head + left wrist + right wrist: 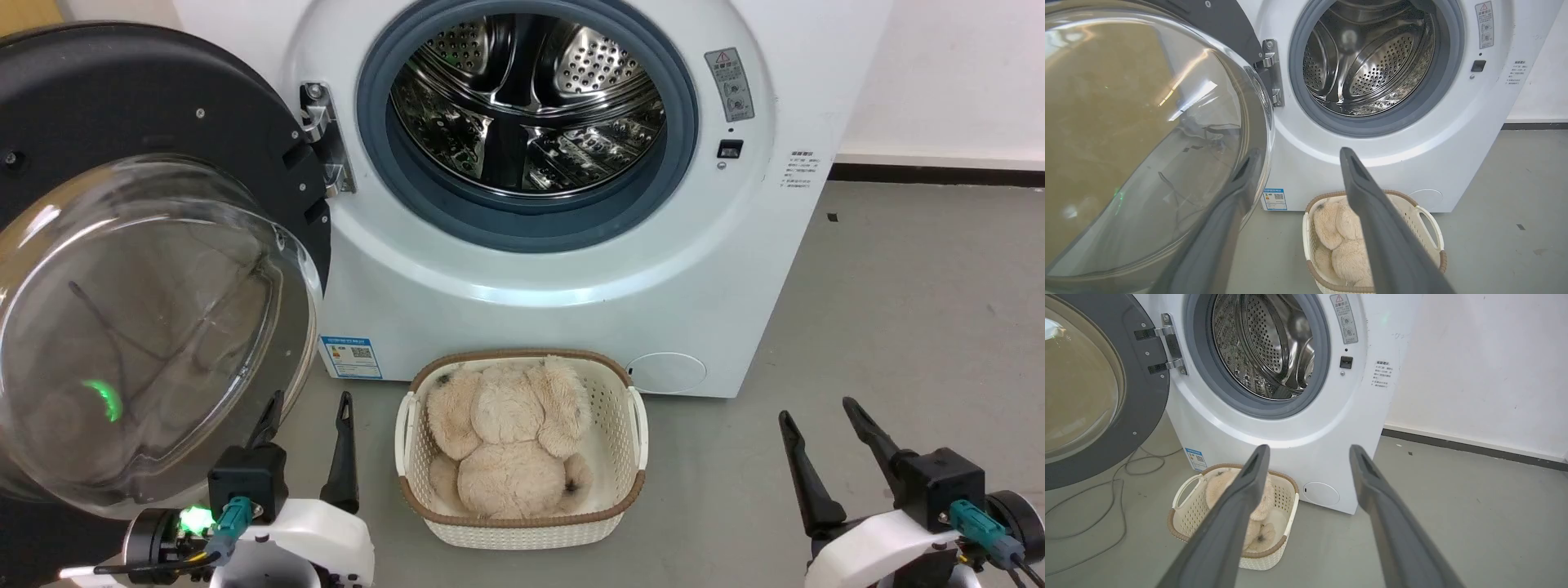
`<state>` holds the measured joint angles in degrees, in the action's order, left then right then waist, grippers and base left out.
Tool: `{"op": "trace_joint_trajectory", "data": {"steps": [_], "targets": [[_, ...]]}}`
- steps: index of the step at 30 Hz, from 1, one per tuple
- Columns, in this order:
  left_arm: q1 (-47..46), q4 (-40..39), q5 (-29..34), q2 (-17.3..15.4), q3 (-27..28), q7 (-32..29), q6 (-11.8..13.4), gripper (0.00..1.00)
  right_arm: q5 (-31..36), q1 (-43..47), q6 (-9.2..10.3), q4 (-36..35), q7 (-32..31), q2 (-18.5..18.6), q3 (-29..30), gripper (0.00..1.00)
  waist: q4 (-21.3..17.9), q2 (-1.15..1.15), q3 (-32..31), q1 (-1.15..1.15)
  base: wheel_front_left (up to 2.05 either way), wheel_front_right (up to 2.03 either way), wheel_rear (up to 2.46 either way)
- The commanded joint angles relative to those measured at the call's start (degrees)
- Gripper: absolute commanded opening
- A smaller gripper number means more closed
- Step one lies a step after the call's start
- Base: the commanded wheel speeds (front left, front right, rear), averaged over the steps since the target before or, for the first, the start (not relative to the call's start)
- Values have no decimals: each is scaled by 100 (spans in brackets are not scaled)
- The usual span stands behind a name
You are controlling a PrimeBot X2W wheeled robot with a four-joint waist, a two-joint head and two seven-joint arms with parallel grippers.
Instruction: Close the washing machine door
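The washing machine door (131,106) stands swung wide open at the left, its black rim and bulging glass bowl facing me, hinged at its right edge. It also shows large at the left as the door (1143,134) and as the door (1139,396). The white washing machine (571,269) shows its grey gasket and steel drum; the machine (1412,151) and machine (1298,428) fill both wrist views. My left gripper (310,406) is open, low beside the door's lower right edge; in its wrist view the left gripper (1296,153) has one finger in front of the glass. My right gripper (816,412) is open at the lower right, holding nothing.
A white woven basket (637,425) with a beige plush toy (506,441) sits on the grey floor right before the machine, between my arms. A loose cable (1106,490) lies on the floor under the door. A white wall (1486,367) stands right of the machine.
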<state>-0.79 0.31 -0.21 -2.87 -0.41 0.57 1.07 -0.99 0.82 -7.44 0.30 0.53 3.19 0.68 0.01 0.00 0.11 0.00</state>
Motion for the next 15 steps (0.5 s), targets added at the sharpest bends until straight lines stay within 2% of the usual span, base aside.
{"op": "trace_joint_trajectory", "data": {"steps": [1,2,3,4,5,15], "targets": [[-15,5,-37,0,-12,50,53,100,-40,-13,0,1,53,-2,42,100,1,0,2,0,0,0,0],[-17,5,-40,0,-19,62,68,100,-54,-14,0,0,65,-2,53,100,2,0,4,0,0,0,0],[-19,7,-42,0,-25,74,82,95,-67,-15,0,-2,77,-3,64,100,3,0,5,0,0,0,0],[-22,8,-44,0,-30,86,95,21,-78,-16,0,-4,89,-3,76,100,5,0,7,0,0,0,0],[-25,9,-46,0,-37,98,105,0,-90,-17,0,-6,101,-3,87,100,7,0,9,0,0,0,0],[-216,-81,-52,-9,-73,242,120,0,-211,-41,-1,-29,245,-6,244,100,151,0,64,0,0,0,0]]}}
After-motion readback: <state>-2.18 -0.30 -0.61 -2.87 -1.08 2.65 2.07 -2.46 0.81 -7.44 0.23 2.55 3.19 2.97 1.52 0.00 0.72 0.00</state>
